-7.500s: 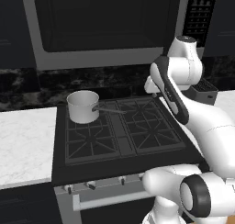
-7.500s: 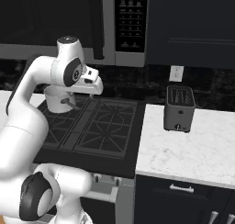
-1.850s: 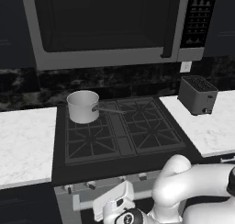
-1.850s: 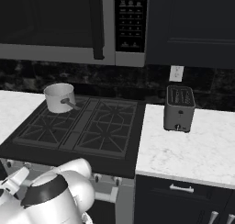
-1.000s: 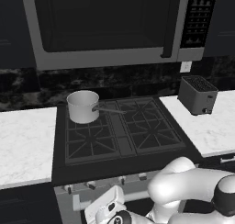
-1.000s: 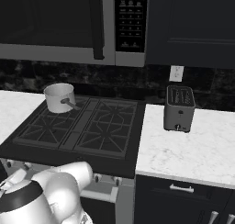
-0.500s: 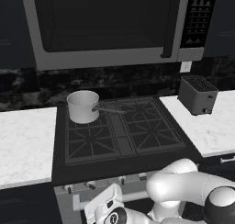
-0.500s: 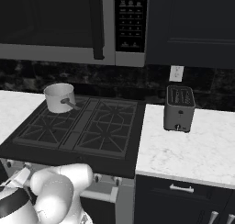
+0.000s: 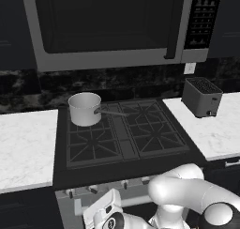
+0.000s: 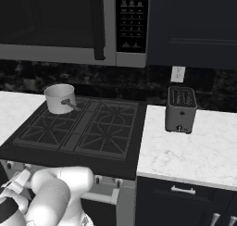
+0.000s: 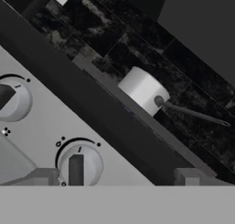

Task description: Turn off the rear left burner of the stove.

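Two claw tips [image 11: 114, 177] low at the front panel [image 11: 41, 126], spread wide, holding nothing; one tip just left of a knob [image 11: 78, 165], the other well off to the right, so knob between them. Second knob [image 11: 11, 99] further left along the panel. Step in hand, by judgement: lining up on the rear-left knob, no grip yet. Which knob maps to which burner: cannot tell. Next move probably: shift sideways to centre on the knob, close, rotate to off. Out from there: stove [image 9: 124, 164], rear left burner [image 9: 91, 125] under the saucepan [image 9: 84, 108]. Toaster [image 9: 202, 97] on the right table [image 9: 220, 134].
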Controlling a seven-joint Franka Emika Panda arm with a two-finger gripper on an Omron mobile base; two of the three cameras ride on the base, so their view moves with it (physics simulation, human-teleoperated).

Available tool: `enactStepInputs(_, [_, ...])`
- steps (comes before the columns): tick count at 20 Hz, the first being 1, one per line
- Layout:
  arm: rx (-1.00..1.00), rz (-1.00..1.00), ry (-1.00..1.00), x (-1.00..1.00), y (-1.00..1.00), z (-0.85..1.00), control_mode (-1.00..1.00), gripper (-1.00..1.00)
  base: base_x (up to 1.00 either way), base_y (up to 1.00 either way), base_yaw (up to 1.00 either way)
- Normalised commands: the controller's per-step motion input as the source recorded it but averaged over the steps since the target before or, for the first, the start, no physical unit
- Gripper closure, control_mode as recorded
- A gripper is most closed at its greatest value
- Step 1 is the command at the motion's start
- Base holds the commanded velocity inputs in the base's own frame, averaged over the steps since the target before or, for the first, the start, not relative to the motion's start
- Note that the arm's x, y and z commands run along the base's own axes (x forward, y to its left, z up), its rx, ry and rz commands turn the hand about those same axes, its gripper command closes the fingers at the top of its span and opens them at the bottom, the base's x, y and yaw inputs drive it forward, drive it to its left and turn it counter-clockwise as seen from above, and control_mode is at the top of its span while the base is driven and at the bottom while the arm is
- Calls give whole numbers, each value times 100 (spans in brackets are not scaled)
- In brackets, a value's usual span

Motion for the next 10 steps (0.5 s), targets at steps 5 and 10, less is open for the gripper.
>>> enactStepInputs(5, [0,0,0,22,20,-7,-100,-100,0,0,0])
enactStepInputs(10, [0,0,0,13,7,-17,-100,-100,0,0,0])
